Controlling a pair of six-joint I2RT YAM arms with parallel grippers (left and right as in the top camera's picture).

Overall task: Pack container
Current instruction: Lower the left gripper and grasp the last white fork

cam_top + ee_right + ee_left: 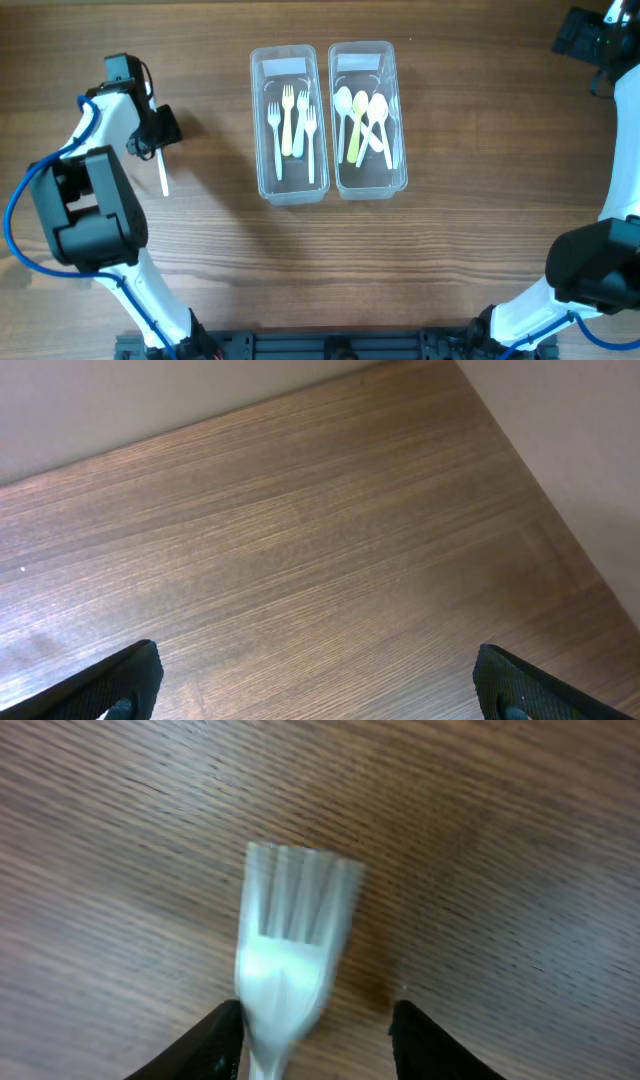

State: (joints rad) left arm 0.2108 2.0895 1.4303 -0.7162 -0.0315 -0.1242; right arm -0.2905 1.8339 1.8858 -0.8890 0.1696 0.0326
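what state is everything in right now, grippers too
left gripper: jaws part open around the white fork, grip unclear
right gripper: wide open, empty
white fork: between the left gripper's jaws, outside both containers, not packed
left container: open top, four forks lying inside
right container: open top, several spoons lying inside

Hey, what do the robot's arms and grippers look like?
The left arm and right arm are white links joined by bulky black joint housings. A blue cable loops alongside the left arm. The left gripper and right gripper each have two black fingers, the right's tips rounded.
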